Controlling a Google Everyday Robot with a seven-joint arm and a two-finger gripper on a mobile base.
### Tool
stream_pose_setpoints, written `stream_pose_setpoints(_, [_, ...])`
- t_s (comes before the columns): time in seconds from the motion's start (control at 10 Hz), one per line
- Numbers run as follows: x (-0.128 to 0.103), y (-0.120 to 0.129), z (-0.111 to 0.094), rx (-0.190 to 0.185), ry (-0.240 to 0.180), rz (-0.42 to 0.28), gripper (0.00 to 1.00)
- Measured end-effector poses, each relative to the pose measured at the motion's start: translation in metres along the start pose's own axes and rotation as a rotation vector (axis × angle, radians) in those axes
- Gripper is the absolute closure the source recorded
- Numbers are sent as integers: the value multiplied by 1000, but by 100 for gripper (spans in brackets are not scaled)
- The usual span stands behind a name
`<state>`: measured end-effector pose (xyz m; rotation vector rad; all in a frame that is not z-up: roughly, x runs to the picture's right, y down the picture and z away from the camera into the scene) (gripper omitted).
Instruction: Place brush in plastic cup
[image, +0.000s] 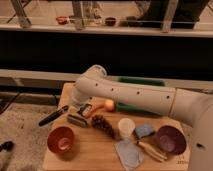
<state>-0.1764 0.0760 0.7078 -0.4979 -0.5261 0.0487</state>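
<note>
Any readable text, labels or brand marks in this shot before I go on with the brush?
None can be read.
white plastic cup: no print visible.
red bowl: plain.
purple bowl: plain.
brush: no marking visible.
The gripper holds the brush in the air over the board; no label shows.

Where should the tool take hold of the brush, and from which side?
Best on the slim black handle of the brush, mid-length, from above, closing across its width: it is already held in the gripper, in the air over the left edge of the wooden board. The tool sits over the head end, so that end looks crowded.
</note>
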Motion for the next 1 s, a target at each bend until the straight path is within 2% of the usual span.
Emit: stream_pose_setpoints(1.0, [-3, -62, 24, 38, 29, 14, 100])
